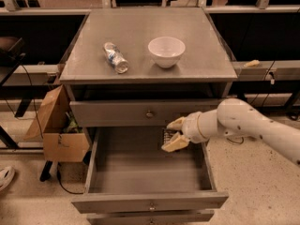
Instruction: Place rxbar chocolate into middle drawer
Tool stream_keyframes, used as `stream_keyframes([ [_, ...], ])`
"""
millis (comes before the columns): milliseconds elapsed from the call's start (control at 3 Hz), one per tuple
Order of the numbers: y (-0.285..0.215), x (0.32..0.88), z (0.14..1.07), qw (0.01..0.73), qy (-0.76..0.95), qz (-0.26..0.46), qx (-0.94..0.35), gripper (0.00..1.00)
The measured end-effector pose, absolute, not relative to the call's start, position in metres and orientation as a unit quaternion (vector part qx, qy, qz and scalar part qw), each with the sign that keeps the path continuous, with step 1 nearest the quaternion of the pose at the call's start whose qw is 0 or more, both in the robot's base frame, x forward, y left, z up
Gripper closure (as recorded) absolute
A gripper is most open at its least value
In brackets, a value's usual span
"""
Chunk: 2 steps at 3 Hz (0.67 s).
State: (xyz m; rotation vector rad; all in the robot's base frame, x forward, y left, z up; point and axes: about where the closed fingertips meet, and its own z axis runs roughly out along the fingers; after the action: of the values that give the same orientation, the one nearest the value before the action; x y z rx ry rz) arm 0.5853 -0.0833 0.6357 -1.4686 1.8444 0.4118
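Observation:
The middle drawer (149, 201) is pulled out, and its grey tray lies open below the shut top drawer (149, 113). My gripper (174, 134) is over the tray's back right part, just under the top drawer's front. Its pale fingers (176, 123) are shut on the rxbar chocolate (167, 135), a small dark bar with pale lettering that shows between them. The white arm reaches in from the right.
A clear plastic bottle (115, 57) lies on the cabinet top (140, 27), with a white bowl (166, 50) to its right. An open cardboard box (56, 130) stands left of the cabinet. The lowest drawer (150, 217) is shut.

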Motion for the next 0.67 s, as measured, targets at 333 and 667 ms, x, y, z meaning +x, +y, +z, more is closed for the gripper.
stream_keyframes([
  [333,-0.072,0.564,0.56,0.352,0.716,0.196,-0.57,1.0],
  [667,-0.044,0.553,0.504,0.345,0.714,0.215,-0.57,1.0],
])
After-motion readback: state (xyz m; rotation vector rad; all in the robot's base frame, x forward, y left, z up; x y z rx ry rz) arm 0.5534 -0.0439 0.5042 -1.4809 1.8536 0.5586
